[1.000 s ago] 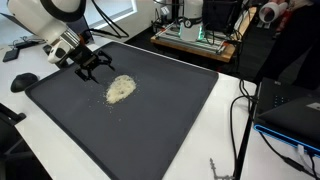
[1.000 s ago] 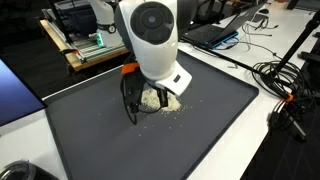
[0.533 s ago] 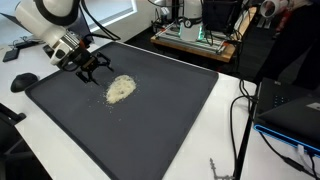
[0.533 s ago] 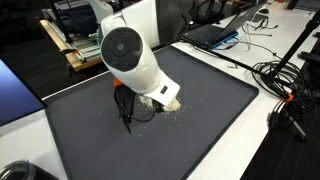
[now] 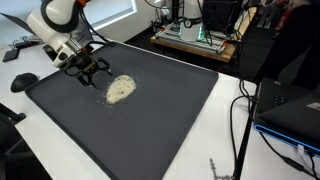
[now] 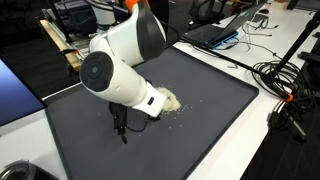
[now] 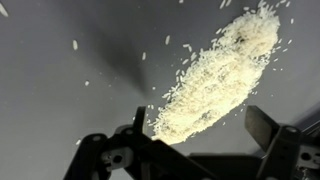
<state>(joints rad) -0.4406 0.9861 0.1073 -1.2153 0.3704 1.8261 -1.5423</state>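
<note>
Note that the gripper (image 5: 93, 69) stands with its jaws at full spread and grasps nothing. In the wrist view you see the gripper (image 7: 200, 125) entering from the bottom edge. One of its fingers (image 7: 140, 120) is at the lower end of the rice pile (image 7: 215, 75), and the other is off to the side over bare mat (image 7: 60, 90). Whether the nearer finger touches the grains cannot be told from that view. The rice pile is an elongated, pale heap that runs from the lower centre of the wrist view toward its upper right corner. Loose grains (image 7: 75, 45) lie scattered apart from it on the dark surface. In both exterior views you find the rice pile (image 5: 121, 89) lying on the mat (image 5: 160, 120), well inside its edges. In an exterior view the gripper (image 6: 122, 128) points down at the mat (image 6: 210, 110) just beside the rice pile (image 6: 172, 101), and the wrist body partly covers the heap. The mat lies flat on a white table (image 5: 45, 150). Cables (image 6: 285, 85) trail over the table beside the mat, and a laptop (image 6: 215, 32) sits well apart from the pile.
</note>
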